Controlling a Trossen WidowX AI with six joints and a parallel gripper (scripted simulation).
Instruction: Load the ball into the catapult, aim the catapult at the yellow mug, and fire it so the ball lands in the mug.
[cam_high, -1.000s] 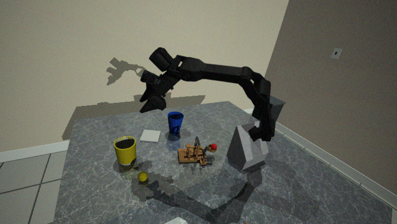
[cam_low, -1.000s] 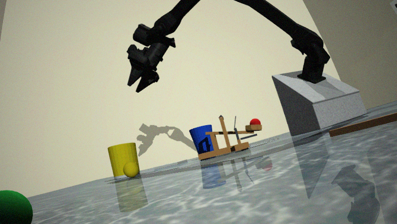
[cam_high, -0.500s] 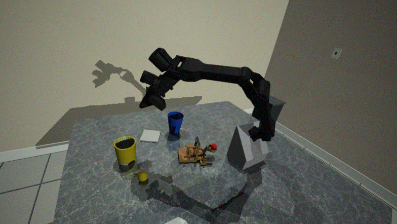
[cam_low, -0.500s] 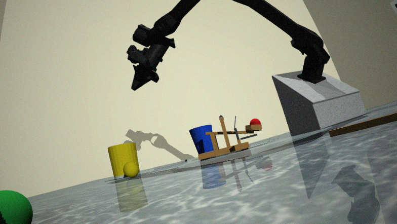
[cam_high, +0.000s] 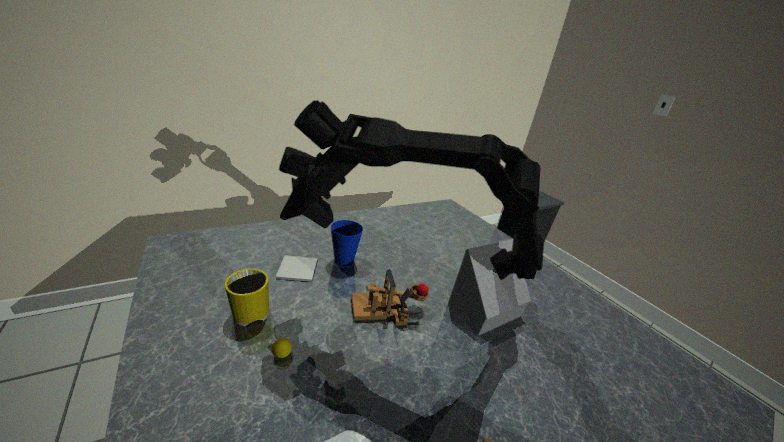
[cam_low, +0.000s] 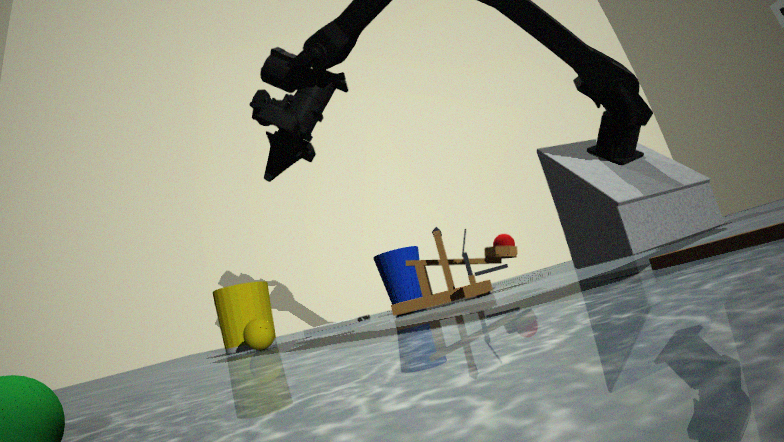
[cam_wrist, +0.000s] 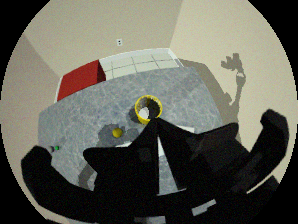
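The red ball (cam_high: 422, 289) (cam_low: 503, 240) sits in the cup at the right end of the catapult's throwing arm. The wooden catapult (cam_high: 363, 308) (cam_low: 409, 309) stands mid-table; its throwing arm lies low, near level. The yellow mug (cam_high: 250, 308) (cam_low: 240, 307) (cam_wrist: 141, 119) stands upright to the left of the catapult in the top and exterior views. A pale patch shows inside it in the wrist view. My gripper (cam_high: 283, 215) (cam_low: 267, 177) (cam_wrist: 155, 121) is shut and empty, high above the table, between mug and catapult from side to side. The catapult is hidden in the wrist view.
A blue mug (cam_high: 345, 247) (cam_low: 392, 277) stands behind the catapult. A white square (cam_high: 297, 268) lies left of it. A yellow ball (cam_high: 281, 347) (cam_low: 259, 334) (cam_wrist: 117, 132) lies near the yellow mug. A green ball (cam_low: 24, 411) is at front left. The arm's grey pedestal (cam_high: 472, 307) (cam_low: 669, 219) stands right.
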